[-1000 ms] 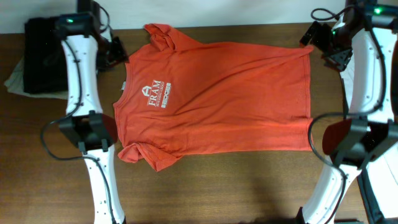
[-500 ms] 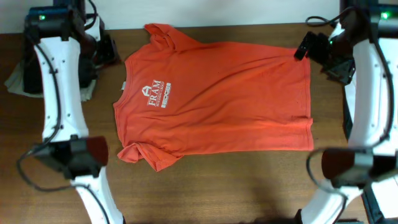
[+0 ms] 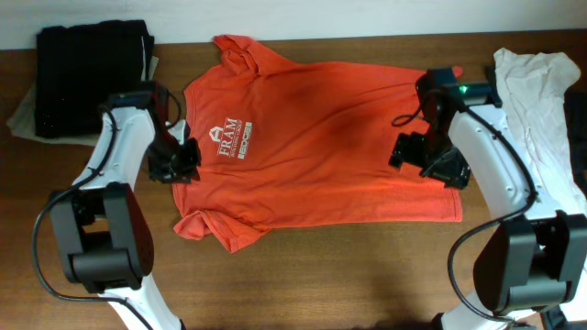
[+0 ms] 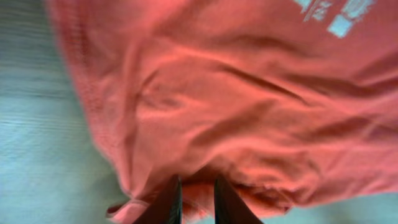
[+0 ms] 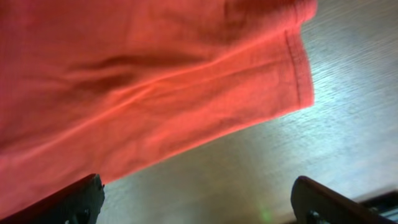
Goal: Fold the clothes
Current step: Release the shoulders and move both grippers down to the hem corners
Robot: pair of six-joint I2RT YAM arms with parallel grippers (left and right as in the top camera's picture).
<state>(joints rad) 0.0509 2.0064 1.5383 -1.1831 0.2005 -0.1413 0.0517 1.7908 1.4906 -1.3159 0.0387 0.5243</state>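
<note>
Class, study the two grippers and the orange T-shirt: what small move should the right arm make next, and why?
Probably lower the right gripper and close it on the hem of the T-shirt. Its jaws stand wide open with nothing held, while the left gripper hovers over the shirt's opposite edge.
</note>
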